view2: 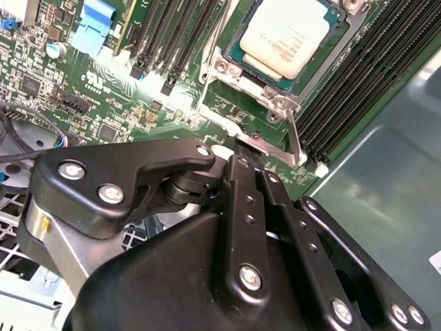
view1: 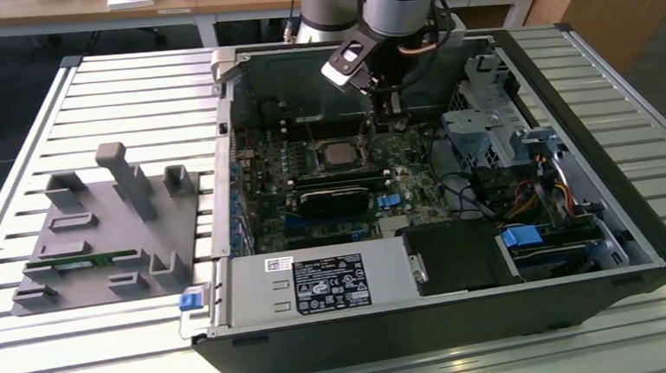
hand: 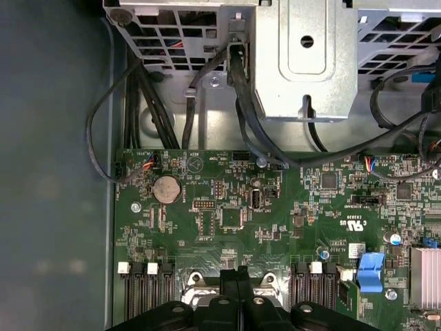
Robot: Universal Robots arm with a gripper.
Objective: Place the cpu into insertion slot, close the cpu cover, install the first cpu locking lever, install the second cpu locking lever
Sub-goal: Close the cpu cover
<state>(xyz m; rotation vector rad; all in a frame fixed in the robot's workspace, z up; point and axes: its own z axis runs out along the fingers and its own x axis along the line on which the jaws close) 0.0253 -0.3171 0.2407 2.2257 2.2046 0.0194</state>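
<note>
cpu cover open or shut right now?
Shut: in the second wrist view the cpu cover lies flat, framing the seated cpu.

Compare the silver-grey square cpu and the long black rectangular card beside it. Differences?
Colour: the silver-grey square cpu has a pale metal top; the long black rectangular card is dark. Shape: the cpu is square, the card elongated. Size: the cpu is clearly smaller than the card. Shared: both sit on the green motherboard inside the open computer case.

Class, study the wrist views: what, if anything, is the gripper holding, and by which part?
The gripper appears to pinch a locking lever by its bent handle end, just beside the socket where the cpu sits.
</note>
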